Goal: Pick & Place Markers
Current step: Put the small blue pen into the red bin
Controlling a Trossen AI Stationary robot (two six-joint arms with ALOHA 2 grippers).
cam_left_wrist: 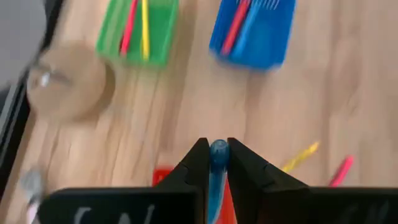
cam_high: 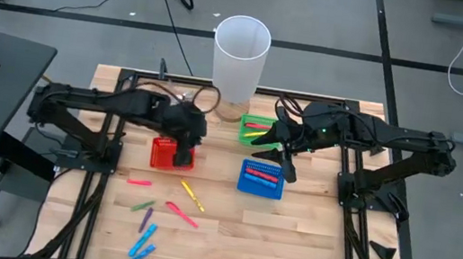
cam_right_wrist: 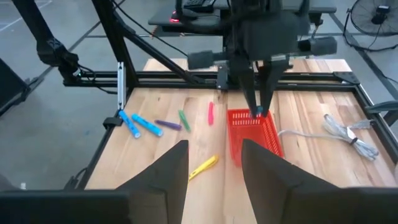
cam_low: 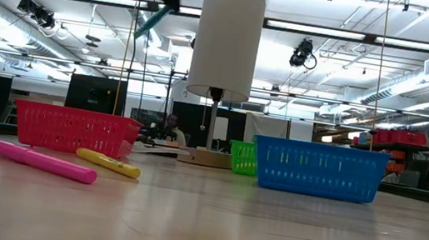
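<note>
Now left gripper [cam_left_wrist: 217,163] pinches light-blue marker [cam_left_wrist: 217,171] above red basket [cam_right_wrist: 252,132].

We see a pink marker [cam_low: 40,161] and yellow marker [cam_low: 108,163] lying before the red basket [cam_low: 74,129].
</note>
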